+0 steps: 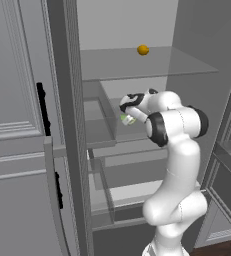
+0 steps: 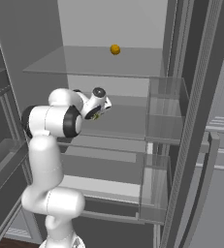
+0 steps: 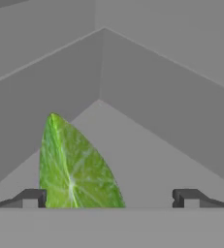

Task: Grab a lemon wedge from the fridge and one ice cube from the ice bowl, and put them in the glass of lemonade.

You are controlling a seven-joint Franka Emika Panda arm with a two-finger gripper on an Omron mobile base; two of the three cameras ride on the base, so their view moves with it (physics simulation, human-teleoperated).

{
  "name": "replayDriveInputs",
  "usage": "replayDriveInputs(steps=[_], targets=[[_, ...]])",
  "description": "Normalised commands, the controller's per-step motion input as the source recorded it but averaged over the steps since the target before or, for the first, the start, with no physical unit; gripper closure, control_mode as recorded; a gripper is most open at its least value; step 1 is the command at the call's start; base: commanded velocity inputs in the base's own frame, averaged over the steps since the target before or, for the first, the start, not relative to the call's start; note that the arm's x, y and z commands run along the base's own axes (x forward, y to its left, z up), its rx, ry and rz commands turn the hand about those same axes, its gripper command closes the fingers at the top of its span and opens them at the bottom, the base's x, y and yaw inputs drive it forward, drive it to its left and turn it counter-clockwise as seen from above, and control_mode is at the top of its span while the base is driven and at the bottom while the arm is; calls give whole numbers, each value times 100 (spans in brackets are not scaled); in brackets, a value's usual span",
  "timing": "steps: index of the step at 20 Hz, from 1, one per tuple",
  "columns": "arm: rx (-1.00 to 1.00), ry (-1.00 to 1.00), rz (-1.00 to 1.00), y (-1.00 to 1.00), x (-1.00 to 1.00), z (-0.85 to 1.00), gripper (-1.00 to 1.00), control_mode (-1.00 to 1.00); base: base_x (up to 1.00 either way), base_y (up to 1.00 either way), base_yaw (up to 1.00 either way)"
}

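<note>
No brand, label or writing can be read on anything. The fridge (image 1: 197,45) is seen with its doors open, pale grey inside. The arm is raised from the base, bent at the elbow and reached forward into the middle level of the fridge, with the hand tilted downward. The gripper (image 3: 108,196) is spread wide, with nothing held between its fingertips (image 3: 33,196). In the hand view the wedge (image 3: 74,167), green-yellow, is seen just inside the left fingertip, near a corner where two grey walls meet; whether it touches that tip cannot be told. In the left base view the wedge (image 1: 127,119) is seen just below the hand, and in the right base view it (image 2: 95,116) is glimpsed beside the wrist. Above the hand a glass shelf (image 1: 187,62) is fixed, and a small orange fruit (image 1: 143,50) is set on it near the back. Clear drawers (image 2: 164,109) are stacked to the right of the arm and below it. Open room is left between the wedge and the right fingertip. The fridge door edges are seen close on both sides of the arm.
</note>
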Motion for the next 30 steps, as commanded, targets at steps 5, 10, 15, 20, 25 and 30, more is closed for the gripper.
replayDriveInputs(steps=[5,10,15,20,25,30], targets=[[-6,4,5,9,10,-37,100,-100,0,0,0],[-10,5,1,23,-5,-52,100,-100,0,0,0],[-4,0,0,12,-2,-18,100,-100,0,0,0],[0,-9,-4,0,-73,-45,100,-100,0,0,0],[0,-20,-8,-7,-100,-34,100,-100,0,0,0],[5,-18,-14,-43,-100,2,100,-100,0,0,0]])
